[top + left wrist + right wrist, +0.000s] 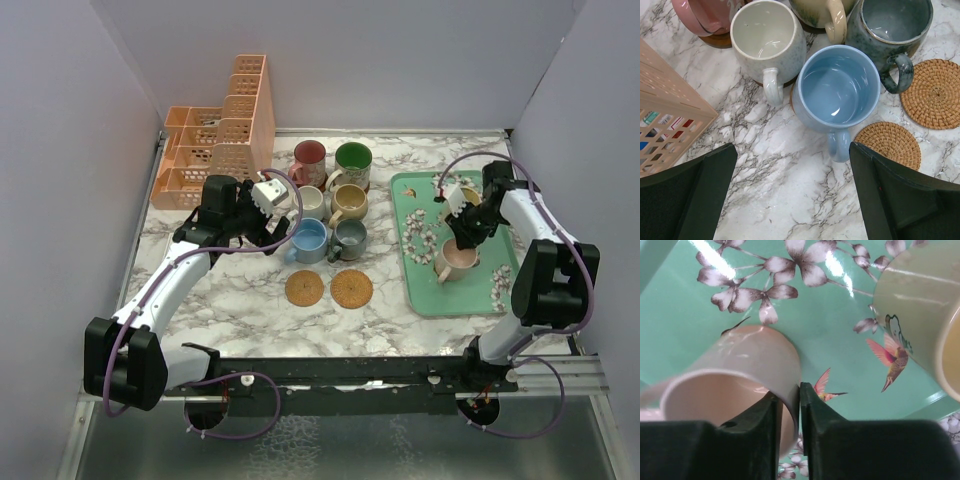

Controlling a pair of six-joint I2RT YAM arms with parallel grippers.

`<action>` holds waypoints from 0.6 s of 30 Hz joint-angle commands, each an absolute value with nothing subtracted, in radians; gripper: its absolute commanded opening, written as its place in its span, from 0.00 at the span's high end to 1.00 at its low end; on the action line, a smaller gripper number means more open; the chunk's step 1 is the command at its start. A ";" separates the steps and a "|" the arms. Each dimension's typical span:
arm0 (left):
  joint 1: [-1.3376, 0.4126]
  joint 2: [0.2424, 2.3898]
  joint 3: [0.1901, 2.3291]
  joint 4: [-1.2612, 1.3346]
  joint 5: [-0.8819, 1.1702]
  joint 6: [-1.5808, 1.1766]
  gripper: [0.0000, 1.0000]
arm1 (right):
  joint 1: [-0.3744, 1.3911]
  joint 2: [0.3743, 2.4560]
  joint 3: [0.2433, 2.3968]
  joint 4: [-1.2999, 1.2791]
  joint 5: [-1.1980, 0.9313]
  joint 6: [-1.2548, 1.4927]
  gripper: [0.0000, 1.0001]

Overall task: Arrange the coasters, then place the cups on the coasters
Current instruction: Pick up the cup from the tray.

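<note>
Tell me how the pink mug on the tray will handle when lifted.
Glossy glaze on the pink mug suggests it could slip between the right gripper's fingers. Pinched at one wall, it will probably hang tilted. Likely rigid.

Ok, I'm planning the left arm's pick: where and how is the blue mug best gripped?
Probably by its rim wall just beside the handle, from straight above, one finger inside and one outside. The blue mug stands upright, mouth open; the white mug and grey mug crowd its other sides, leaving the handle side free. The left pincer hangs open above it.
</note>
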State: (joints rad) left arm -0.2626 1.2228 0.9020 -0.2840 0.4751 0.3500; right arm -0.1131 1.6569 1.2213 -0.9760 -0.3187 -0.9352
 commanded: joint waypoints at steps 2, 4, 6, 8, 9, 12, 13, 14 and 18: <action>-0.258 1.216 0.902 -0.270 0.499 0.352 0.01 | -0.097 1.613 1.181 -0.995 -0.353 -0.885 0.87; -0.258 1.217 0.904 -0.270 0.498 0.354 0.01 | -0.089 1.598 1.170 -1.001 -0.357 -0.862 0.90; -0.258 1.215 0.905 -0.270 0.493 0.353 0.01 | -0.079 1.575 1.167 -1.007 -0.363 -0.840 0.93; -0.258 1.213 0.909 -0.269 0.483 0.352 0.01 | -0.063 1.548 1.175 -1.020 -0.376 -0.817 0.95; -0.258 1.213 0.912 -0.269 0.474 0.351 0.01 | -0.051 1.537 1.182 -1.026 -0.379 -0.799 0.96; -0.257 1.221 0.927 -0.268 0.445 0.349 0.01 | -0.005 1.506 1.222 -1.044 -0.381 -0.734 0.99; -0.258 1.226 0.932 -0.267 0.425 0.352 0.01 | 0.011 1.497 1.237 -1.047 -0.380 -0.711 0.99; -0.258 1.230 0.940 -0.267 0.408 0.354 0.01 | 0.033 1.489 1.252 -1.052 -0.380 -0.686 0.99; -0.258 1.256 0.978 -0.270 0.328 0.354 0.01 | 0.130 1.473 1.315 -1.058 -0.370 -0.578 0.99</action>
State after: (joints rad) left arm -0.2626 1.2331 0.9165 -0.2852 0.4244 0.3500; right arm 0.0418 1.5288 1.2217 -1.0401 -0.3309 -0.7319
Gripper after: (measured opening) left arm 0.990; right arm 0.108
